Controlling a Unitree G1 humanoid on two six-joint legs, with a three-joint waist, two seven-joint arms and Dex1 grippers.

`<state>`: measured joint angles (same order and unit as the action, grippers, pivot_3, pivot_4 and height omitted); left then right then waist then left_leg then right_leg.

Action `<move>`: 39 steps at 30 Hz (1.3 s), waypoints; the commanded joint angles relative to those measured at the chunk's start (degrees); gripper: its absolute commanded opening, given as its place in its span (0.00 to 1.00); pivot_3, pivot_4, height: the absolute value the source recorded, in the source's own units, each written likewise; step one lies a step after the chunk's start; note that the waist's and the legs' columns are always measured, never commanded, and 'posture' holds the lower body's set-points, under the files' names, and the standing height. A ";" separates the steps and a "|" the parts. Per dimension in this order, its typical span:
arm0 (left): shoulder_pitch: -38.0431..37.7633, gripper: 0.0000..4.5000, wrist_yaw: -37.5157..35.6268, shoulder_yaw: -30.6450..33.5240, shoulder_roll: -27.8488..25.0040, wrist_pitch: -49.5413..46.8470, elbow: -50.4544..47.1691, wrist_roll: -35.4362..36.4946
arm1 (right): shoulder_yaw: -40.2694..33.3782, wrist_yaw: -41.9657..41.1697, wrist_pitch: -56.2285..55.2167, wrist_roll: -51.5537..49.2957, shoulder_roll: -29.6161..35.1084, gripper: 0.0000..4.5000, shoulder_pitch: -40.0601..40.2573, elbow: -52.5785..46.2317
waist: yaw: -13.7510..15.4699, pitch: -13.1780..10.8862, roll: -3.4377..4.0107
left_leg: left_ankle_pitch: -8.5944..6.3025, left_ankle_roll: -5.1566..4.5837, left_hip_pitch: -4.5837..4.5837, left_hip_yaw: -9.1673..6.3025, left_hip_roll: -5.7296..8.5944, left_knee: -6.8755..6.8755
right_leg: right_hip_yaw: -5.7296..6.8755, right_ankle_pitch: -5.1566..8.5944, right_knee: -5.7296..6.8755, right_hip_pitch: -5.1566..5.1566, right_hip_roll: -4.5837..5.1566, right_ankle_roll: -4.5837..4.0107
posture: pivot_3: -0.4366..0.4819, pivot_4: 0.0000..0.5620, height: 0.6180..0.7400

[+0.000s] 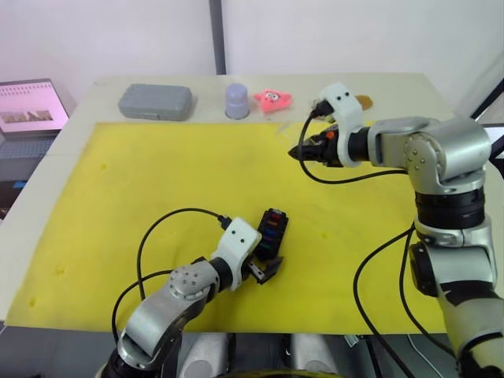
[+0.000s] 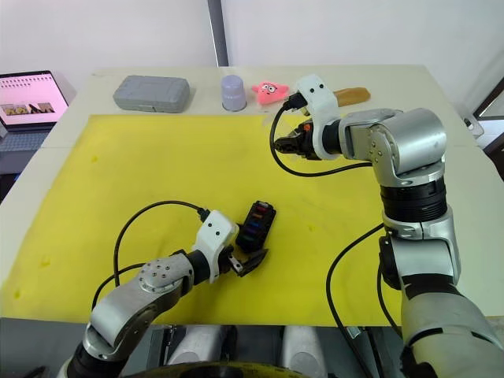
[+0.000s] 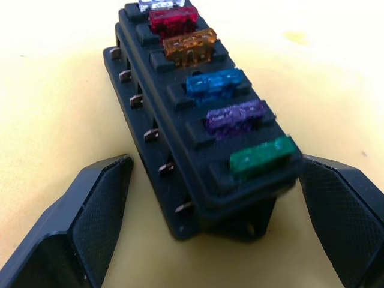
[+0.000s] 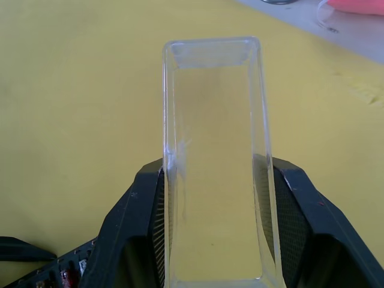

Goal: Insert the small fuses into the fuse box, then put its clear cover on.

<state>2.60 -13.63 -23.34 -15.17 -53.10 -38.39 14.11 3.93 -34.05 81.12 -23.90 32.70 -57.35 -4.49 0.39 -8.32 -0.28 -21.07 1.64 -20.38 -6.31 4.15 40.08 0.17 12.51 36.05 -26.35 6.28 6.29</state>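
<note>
Transparent plastic, the clear cover, is seen clamped between the fingers of the right gripper above the yellow mat; from the head camera it is barely discernible. Six small fuses are shown seated in the fuse box, which lies on the mat between the spread fingers of the left gripper, untouched.
</note>
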 commanded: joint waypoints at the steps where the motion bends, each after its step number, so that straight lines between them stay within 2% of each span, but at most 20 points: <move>1: -0.19 1.00 2.33 0.28 0.34 0.79 0.98 -2.46 | -1.17 0.27 -0.74 -0.71 0.41 0.38 -2.16 -2.14 | 0.14 0.00 0.00 | 0.00 0.00 0.00 0.01 0.00 0.00 | 0.00 0.00 0.00 0.00 0.00 0.00 | 0.48 0.27 1.00; 9: 1.96 1.00 -4.81 6.06 -9.06 6.33 4.60 -1.99 | -1.00 0.67 -2.73 -0.46 0.19 0.38 -1.47 -2.81 | -0.42 0.00 0.00 | 0.01 0.02 0.03 0.03 -0.02 -0.02 | 0.00 0.00 0.01 -0.03 -0.11 0.00 | 0.48 0.27 1.00; 13: 3.98 1.00 -12.10 8.94 -14.50 12.18 9.19 -0.77 | -1.00 -0.96 -3.45 -1.77 1.46 0.38 -0.56 -5.65 | -1.06 0.00 0.01 | 0.01 0.03 0.02 0.01 -0.04 -0.06 | 0.00 0.00 0.01 -0.06 -0.15 0.00 | 0.48 0.27 1.00; 20: 11.83 1.00 -26.09 11.78 -19.74 19.34 20.75 3.64 | -1.82 -1.37 -4.01 -2.93 3.50 0.38 1.89 -9.09 | -1.06 -0.01 0.01 | 0.02 0.04 0.00 -0.02 -0.04 -0.06 | 0.02 0.00 0.00 -0.06 -0.16 0.00 | 0.48 0.27 1.00; 26: 14.00 1.00 -37.11 9.66 -20.10 23.17 27.03 5.62 | -2.78 -0.53 -3.95 -2.99 3.90 0.38 3.07 -10.49 | -1.09 -0.01 0.03 | 0.02 0.04 -0.03 -0.02 -0.04 -0.09 | 0.02 0.00 -0.02 -0.11 -0.15 -0.01 | 0.48 0.27 1.00; 35: 24.64 1.00 -48.12 6.46 -16.91 34.12 43.97 0.60 | -3.57 0.43 -4.50 -3.06 3.79 0.38 3.89 -11.69 | 0.07 -0.02 0.03 | 0.02 0.04 -0.01 -0.04 0.08 -0.01 | 0.06 0.00 -0.02 -0.01 -0.06 0.00 | 0.48 0.27 1.00; 39: 27.29 1.00 -52.94 4.98 -16.11 35.36 46.95 -0.09 | -3.93 0.85 -4.59 -3.12 3.73 0.38 4.08 -12.20 | 0.33 -0.01 0.03 | 0.02 0.04 -0.02 -0.05 0.10 0.00 | 0.06 0.00 -0.02 0.00 -0.06 0.00 | 0.48 0.27 1.00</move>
<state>29.44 -65.03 -16.75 -32.12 -18.35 8.24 14.46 1.88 -33.53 77.55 -26.54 36.07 -52.61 -14.46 0.72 -8.34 -0.25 -21.05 1.67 -20.40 -6.36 4.27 40.08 0.23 12.50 36.03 -26.36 6.22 6.29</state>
